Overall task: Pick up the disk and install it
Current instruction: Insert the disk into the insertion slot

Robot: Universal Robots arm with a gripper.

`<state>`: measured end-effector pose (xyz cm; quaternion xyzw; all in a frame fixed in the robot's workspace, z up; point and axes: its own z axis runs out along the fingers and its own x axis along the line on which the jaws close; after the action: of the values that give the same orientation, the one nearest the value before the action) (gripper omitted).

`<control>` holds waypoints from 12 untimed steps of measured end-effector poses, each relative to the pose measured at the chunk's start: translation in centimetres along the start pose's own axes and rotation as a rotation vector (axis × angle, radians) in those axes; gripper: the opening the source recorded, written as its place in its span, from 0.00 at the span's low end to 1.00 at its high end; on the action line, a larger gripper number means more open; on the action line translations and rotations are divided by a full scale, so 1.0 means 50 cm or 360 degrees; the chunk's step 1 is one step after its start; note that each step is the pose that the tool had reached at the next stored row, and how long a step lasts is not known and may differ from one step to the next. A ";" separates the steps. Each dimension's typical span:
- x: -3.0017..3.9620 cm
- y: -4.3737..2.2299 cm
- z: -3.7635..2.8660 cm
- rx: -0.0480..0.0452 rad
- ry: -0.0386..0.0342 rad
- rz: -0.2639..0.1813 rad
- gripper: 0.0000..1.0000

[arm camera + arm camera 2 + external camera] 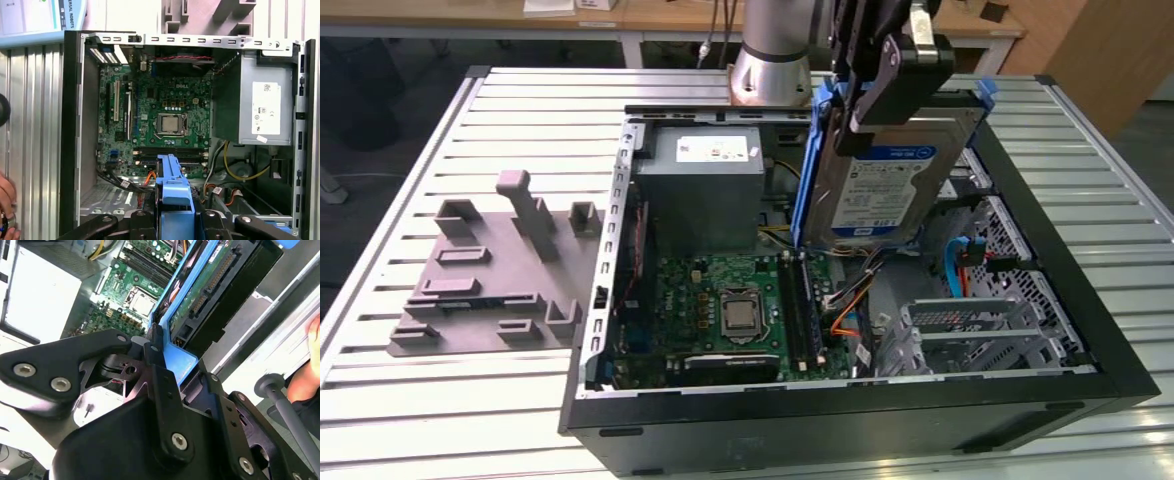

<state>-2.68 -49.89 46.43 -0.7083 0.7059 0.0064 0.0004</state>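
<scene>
Jaws clamp the disk [887,180] on edge; open computer case [854,420] below.

Disk [897,175]: flat silver drive with a blue-and-white label and a blue bracket round its edges. Clamped in my hand [887,95], it stands on edge, tilted, over the open computer case [854,425], lower edge toward the case's interior.

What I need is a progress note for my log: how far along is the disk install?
Pickup looks done: the gripper is shut on the disk by its blue bracket, holding it on edge above the open computer case. Left: the disk is not yet seated inside it.
</scene>
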 end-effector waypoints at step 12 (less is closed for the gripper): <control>0.007 0.000 0.000 0.0000 0.0000 0.0000 0.36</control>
<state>-2.68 -50.26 46.42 -0.7083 0.7058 0.0065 0.0004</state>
